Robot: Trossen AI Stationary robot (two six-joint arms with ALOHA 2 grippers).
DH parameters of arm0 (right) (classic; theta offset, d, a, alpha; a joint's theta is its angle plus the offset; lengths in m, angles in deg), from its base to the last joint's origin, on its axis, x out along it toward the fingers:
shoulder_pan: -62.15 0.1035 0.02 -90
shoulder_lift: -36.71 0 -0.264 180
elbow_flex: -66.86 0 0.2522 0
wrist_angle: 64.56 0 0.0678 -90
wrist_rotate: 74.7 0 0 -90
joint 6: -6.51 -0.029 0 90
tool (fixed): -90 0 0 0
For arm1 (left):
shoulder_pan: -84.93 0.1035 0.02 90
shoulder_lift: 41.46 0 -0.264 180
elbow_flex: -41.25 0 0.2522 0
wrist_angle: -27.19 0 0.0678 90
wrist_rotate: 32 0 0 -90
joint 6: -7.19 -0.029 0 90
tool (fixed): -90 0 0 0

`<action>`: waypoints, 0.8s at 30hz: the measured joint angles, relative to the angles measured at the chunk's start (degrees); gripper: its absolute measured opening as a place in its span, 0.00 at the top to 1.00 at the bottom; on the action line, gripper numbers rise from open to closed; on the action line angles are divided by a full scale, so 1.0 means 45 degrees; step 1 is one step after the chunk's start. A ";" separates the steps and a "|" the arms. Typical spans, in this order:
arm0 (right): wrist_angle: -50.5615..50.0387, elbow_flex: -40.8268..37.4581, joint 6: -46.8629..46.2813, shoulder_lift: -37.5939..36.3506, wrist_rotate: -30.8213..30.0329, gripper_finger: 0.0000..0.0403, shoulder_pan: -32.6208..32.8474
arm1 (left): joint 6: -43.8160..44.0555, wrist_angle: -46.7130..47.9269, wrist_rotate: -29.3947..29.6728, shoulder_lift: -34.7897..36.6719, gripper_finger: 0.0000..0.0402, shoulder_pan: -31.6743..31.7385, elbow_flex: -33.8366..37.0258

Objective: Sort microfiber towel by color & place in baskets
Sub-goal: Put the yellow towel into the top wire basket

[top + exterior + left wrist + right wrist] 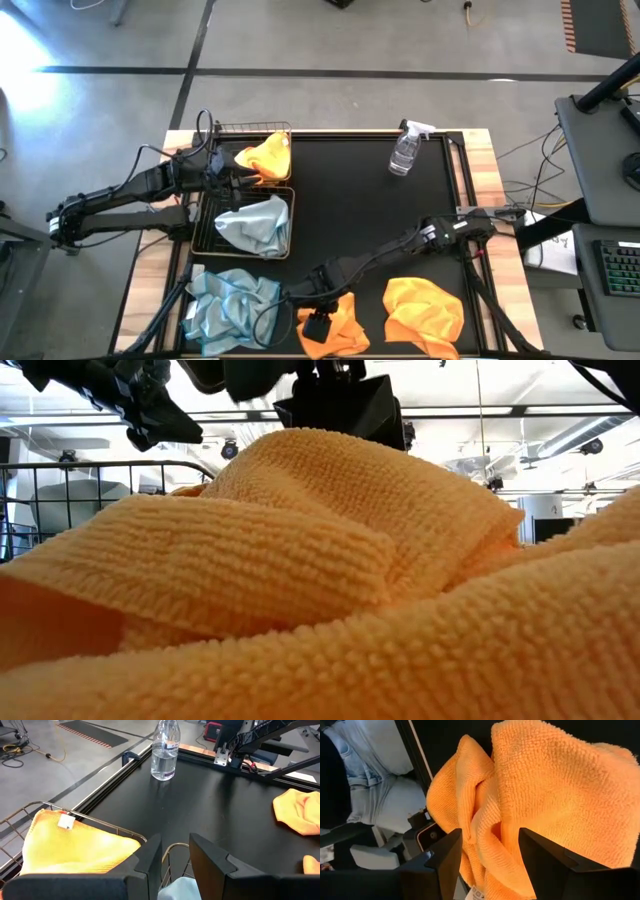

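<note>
Two arms reach in: the left gripper [175, 857] hovers released between the baskets [205, 232] at left; the right gripper [487, 855], spread, hangs over an orange towel [332, 322] at bottom centre. Only the right wrist view shows that towel's folds.

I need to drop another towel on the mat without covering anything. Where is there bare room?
The widest bare patch is the mat's middle, between the baskets, the spray bottle and the right arm. The near edge is crowded: blue-grey towel, two orange towels, with the right gripper over one. The left gripper hovers at the baskets.
</note>
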 joint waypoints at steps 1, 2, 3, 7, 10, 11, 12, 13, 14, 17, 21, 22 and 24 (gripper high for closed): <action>0.0005 -0.0012 -0.0003 0.0027 0.0000 0.53 0.0005 | -0.0014 0.0009 0.0000 0.0000 0.79 0.0000 0.0000; 0.0021 -0.0017 -0.0012 0.0067 0.0000 0.53 0.0005 | -0.0014 0.0021 0.0000 0.0000 0.79 0.0000 0.0000; 0.0050 -0.0017 -0.0019 0.0087 0.0000 0.53 0.0005 | -0.0016 0.0034 0.0000 0.0000 0.79 0.0000 0.0000; 0.0323 -0.0019 -0.0030 0.0274 0.0000 0.53 0.0022 | -0.0019 0.0098 0.0000 0.0000 0.79 0.0000 0.0000; 0.0287 -0.0022 0.0005 0.0537 0.0002 0.53 0.0055 | -0.0019 0.0108 0.0005 0.0000 0.79 0.0000 0.0000; 0.0298 -0.0023 0.0013 0.0638 0.0034 0.53 0.0060 | -0.0019 0.0110 0.0005 0.0000 0.79 0.0000 0.0000; 0.0271 -0.0035 0.0013 0.0711 0.0092 0.53 0.0066 | -0.0019 0.0115 0.0005 0.0000 0.79 0.0000 0.0000; 0.0270 -0.0037 0.0014 0.0812 0.0140 0.53 0.0068 | -0.0024 0.0150 0.0005 0.0000 0.79 0.0000 0.0000; 0.0281 -0.0037 0.0018 0.0853 0.0218 0.53 0.0078 | -0.0019 0.0205 0.0005 0.0000 0.79 0.0000 0.0000; 0.0297 -0.0037 0.0066 0.1036 0.0459 0.54 0.0087 | -0.0033 0.0207 0.0005 0.0000 0.79 0.0000 0.0000; 0.0294 -0.0037 0.0081 0.1108 0.0461 0.58 0.0087 | -0.0108 0.0301 0.0005 0.0000 0.79 0.0000 0.0000; 0.0298 -0.0037 0.0086 0.1108 0.0461 0.60 0.0087 | -0.0114 0.0297 0.0005 0.0000 0.79 0.0000 0.0000; 0.0296 -0.0037 0.0097 0.1108 0.0461 0.64 0.0087 | -0.0116 0.0297 0.0005 0.0000 0.79 0.0000 0.0000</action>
